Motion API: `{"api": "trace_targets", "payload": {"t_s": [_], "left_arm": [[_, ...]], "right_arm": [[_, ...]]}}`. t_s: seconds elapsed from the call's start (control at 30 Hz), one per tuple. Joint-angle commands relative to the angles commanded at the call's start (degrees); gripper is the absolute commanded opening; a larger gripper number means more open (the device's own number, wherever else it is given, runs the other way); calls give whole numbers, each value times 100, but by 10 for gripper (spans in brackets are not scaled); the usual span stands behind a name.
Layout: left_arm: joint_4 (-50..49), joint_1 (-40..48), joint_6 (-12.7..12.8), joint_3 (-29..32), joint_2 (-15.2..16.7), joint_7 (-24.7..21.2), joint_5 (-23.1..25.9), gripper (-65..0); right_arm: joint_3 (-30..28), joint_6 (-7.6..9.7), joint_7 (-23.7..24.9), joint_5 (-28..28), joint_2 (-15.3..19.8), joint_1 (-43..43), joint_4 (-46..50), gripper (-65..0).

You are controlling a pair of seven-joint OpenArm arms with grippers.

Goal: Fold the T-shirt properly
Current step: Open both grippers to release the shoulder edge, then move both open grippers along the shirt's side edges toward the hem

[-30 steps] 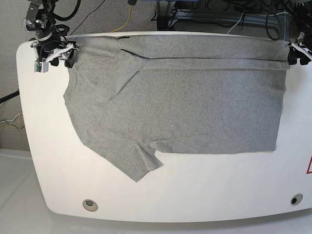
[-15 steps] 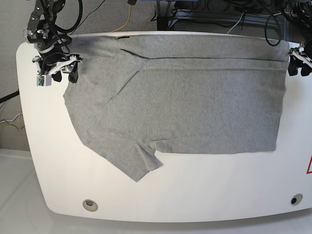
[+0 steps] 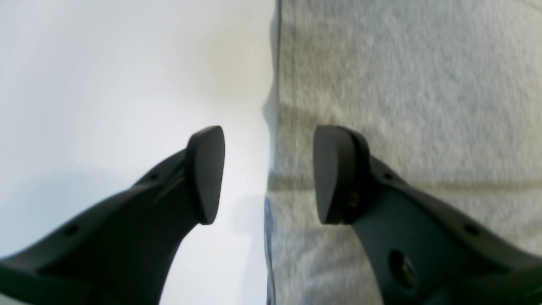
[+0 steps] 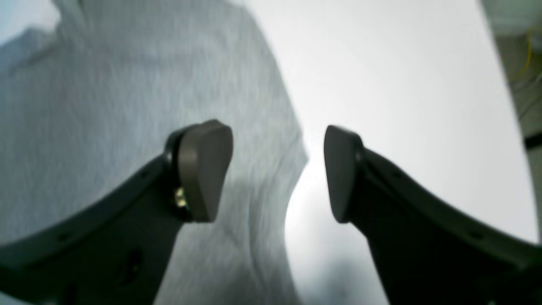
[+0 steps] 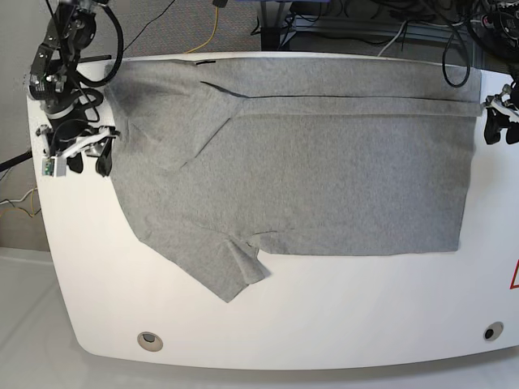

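Both hands, left hand [image 5: 501, 126] and right hand [image 5: 83, 159], gape beside T-shirt [image 5: 324, 170].

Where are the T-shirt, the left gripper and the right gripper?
T-shirt [image 5: 324, 178], base view, middle of the grey body.
Left gripper [image 3: 269, 173], left wrist view, open gap over the shirt's edge.
Right gripper [image 4: 279, 169], right wrist view, open gap over the shirt's edge.

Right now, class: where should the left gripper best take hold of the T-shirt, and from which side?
Probably the straight hem edge of the T-shirt. The left gripper is open astride it, one finger over cloth, one over the bare table; come straight down from above.
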Motion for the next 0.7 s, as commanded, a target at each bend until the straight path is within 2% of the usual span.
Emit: {"api": "trace_targets", "payload": {"t_s": [0.3,0.37,0.63,0.7], "left_arm": [[-350,-853,8,285,-14,14,291,-339],[-442,-1201,57,515,-45,-2,353,-340],[-879,-1832,92,982,-52,-8,485,-347],[-1277,-2236,89,1206,-14,-68,666,-346]], "right_arm": [[-432,35,-16,-261,-4,980,-659,-290],[-797,10,68,-426,19,1280,-970,-287],[-1313,4,175,-582,73,1926,-1641,-287],[-1543,-11,255,-745,63,2261,-2116,-286]]}}
